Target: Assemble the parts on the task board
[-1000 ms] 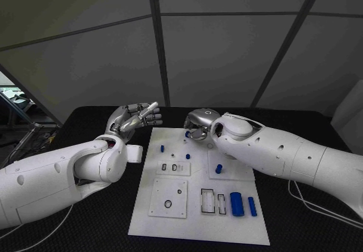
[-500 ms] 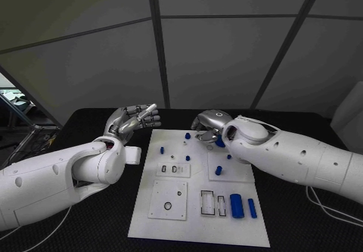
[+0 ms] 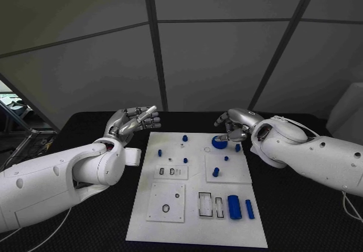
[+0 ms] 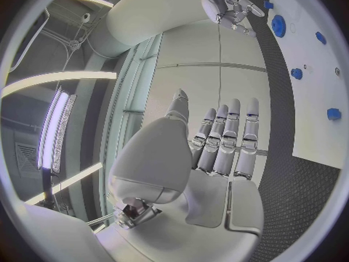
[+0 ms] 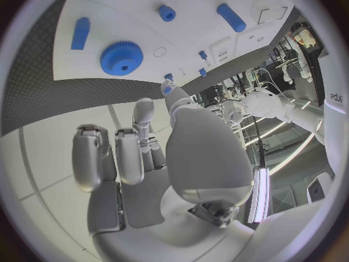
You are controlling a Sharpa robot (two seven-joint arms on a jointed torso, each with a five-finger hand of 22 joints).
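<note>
Grey wall panels stand behind a black tabletop (image 3: 91,118) with the white task board (image 3: 198,220) in its middle.

At about 10 o'clock of the board the left hand (image 3: 135,121) hangs above the tabletop, fingers apart and stretched out, holding nothing — I judge it waits there so as not to cover the board. On the board small blue parts lie spread: a peg (image 3: 184,138) near 12 o'clock, a short piece (image 3: 215,171) at the centre, a larger cylinder (image 3: 234,206) toward 5 o'clock beside empty slots; probably they are laid apart so each can be taken alone.

At 1 o'clock a blue gear (image 3: 219,143) lies on the board. The right hand (image 3: 235,126) hovers just above it, fingers loosely curled, empty as far as I can judge — likely placed to handle this gear.

In the right wrist view, small dark letters (image 5: 337,97) on some white equipment read something like "edit"; I cannot read them with certainty.
</note>
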